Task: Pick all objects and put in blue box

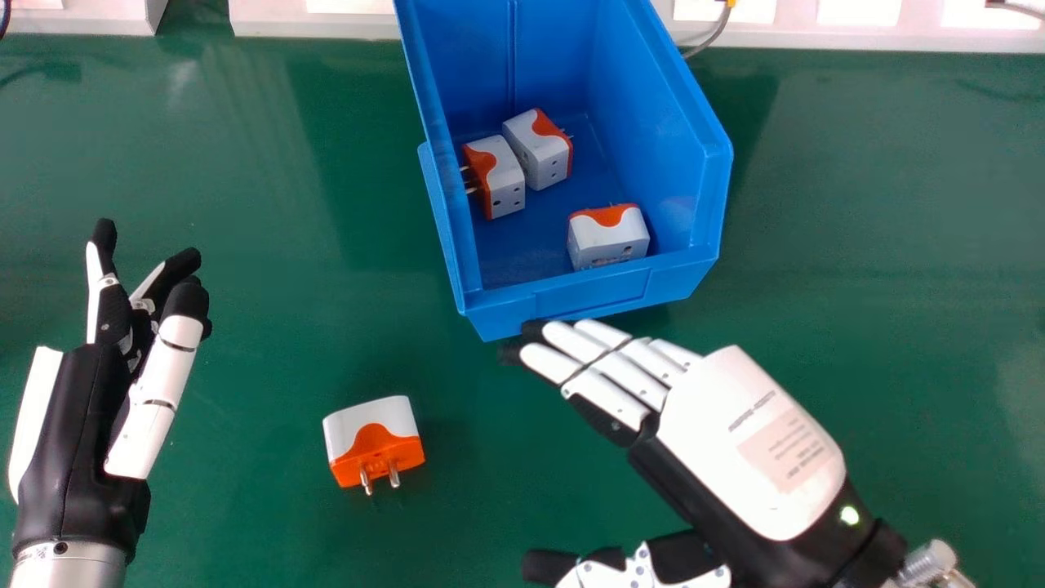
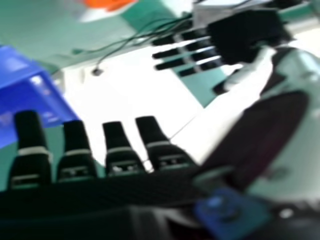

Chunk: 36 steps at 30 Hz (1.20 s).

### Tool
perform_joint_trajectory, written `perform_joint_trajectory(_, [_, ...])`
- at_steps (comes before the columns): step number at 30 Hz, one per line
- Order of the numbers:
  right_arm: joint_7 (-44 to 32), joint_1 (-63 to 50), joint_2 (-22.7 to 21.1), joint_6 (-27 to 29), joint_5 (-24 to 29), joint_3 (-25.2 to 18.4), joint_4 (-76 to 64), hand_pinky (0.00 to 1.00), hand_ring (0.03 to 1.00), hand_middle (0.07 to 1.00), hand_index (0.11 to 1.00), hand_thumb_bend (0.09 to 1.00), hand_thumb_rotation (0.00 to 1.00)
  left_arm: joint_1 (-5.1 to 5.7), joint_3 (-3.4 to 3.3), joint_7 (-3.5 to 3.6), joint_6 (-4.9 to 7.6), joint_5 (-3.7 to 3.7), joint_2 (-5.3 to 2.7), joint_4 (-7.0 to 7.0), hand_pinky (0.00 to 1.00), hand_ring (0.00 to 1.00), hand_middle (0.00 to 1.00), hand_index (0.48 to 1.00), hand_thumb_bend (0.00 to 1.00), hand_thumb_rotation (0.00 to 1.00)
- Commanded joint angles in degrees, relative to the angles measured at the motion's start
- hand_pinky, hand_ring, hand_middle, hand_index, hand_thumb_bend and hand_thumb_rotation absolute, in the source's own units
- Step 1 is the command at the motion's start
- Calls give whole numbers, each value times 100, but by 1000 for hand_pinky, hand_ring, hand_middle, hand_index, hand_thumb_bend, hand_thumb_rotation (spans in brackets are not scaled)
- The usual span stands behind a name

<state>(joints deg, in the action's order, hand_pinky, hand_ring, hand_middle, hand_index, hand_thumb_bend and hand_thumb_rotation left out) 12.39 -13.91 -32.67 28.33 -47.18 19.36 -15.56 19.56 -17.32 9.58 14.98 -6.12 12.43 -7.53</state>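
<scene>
One white and orange plug adapter [image 1: 374, 441] lies on the green table between the hands, its prongs toward the robot. Three similar adapters, among them one near the front wall [image 1: 608, 237], rest inside the blue box [image 1: 592, 292]. My right hand [image 1: 747, 441] is open, back up, just in front of the box and to the right of the loose adapter; in the right hand view the fingers of my right hand [image 2: 117, 157] are straight. My left hand [image 1: 90, 416] stands open at the left, apart from the adapter. In the right hand view, an orange and white piece [image 2: 107, 4] and the box [image 2: 30, 95] show.
White equipment [image 1: 318, 20] lines the table's far edge, with a grey cable [image 1: 709, 39] behind the box. Bare green table [image 1: 882, 286] lies right of the box. Dark cables [image 2: 135, 37] run across the background in the right hand view.
</scene>
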Motion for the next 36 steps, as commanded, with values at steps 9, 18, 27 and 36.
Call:
perform_joint_trajectory(9, [-459, 554, 368, 540, 153, 286, 332, 724, 867, 901, 869, 371, 594, -2, -55, -56, 113, 53, 31, -58, 839, 906, 911, 898, 529, 824])
perform_joint_trajectory(18, [-743, 1349, 978, 359, -207, 635, 694, 673, 823, 872, 828, 381, 590, 19, -19, -148, 10, 56, -25, -185, 836, 904, 909, 895, 534, 806])
perform_joint_trajectory(27, [-833, 2291, 1609, -34, -744, 1138, 1508, 691, 845, 887, 859, 404, 525, 23, -26, -170, -34, 71, -16, -209, 864, 907, 911, 900, 569, 839])
perform_joint_trajectory(36, [-625, 3045, 2008, -440, -1173, 1584, 2574, 685, 855, 902, 874, 394, 564, 5, -28, -109, 18, 37, 6, -169, 854, 909, 907, 891, 558, 829])
